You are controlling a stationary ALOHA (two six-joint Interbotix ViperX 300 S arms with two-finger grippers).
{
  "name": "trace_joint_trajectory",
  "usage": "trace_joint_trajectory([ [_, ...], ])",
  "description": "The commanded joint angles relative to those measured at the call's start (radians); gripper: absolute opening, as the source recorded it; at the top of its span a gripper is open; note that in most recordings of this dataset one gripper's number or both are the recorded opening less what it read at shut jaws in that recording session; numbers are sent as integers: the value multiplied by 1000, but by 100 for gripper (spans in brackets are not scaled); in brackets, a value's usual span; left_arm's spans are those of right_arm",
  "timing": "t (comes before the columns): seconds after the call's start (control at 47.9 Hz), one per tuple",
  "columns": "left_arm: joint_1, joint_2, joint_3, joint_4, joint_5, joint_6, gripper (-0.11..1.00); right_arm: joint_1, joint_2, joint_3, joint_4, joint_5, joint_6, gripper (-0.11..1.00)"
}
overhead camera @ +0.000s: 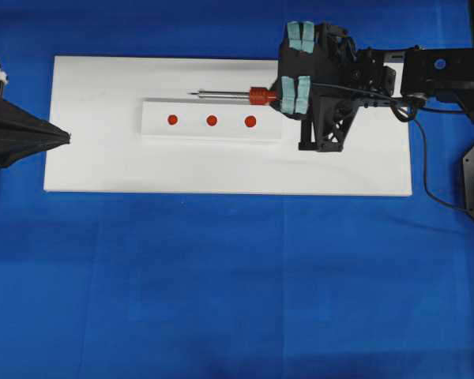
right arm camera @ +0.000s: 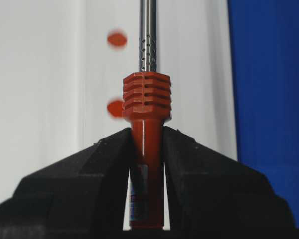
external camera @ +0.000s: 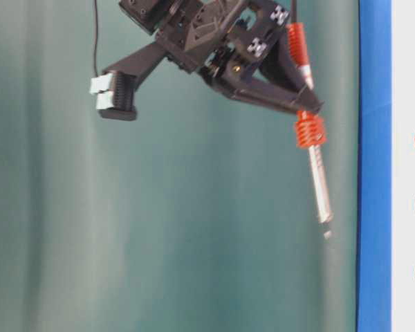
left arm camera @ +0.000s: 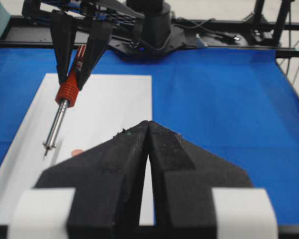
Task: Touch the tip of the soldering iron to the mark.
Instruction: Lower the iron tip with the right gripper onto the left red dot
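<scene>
Red-orange handle first: from overhead, my right gripper is clamping the iron, its tip pointing left over the white board, beside three red marks. At table level the iron is hanging tilted, tip off the board. My left gripper is sitting closed, holding nothing.

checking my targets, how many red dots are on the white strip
3, in a row on the raised white strip: left dot, middle dot, right dot nearest the right tool. None appear hidden.
</scene>
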State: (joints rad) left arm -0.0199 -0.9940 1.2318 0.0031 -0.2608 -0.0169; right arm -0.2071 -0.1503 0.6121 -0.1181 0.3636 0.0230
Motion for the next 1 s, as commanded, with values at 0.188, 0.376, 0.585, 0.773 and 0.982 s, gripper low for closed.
trace_joint_trajectory([
  [0.188,-2,5,-9,0,-5,0,0,3,-9,-34,-2,49,2,6],
  [0.376,-2,3,-9,0,-5,0,0,5,-11,-35,0,41,2,6],
  [0.585,-2,3,-9,0,-5,0,0,8,-9,-35,0,41,2,6],
  [0.773,-2,3,-9,2,-5,0,0,8,-9,-35,0,41,2,6],
  [0.982,-2,3,-9,2,-5,0,0,9,-9,-35,-2,41,2,6],
])
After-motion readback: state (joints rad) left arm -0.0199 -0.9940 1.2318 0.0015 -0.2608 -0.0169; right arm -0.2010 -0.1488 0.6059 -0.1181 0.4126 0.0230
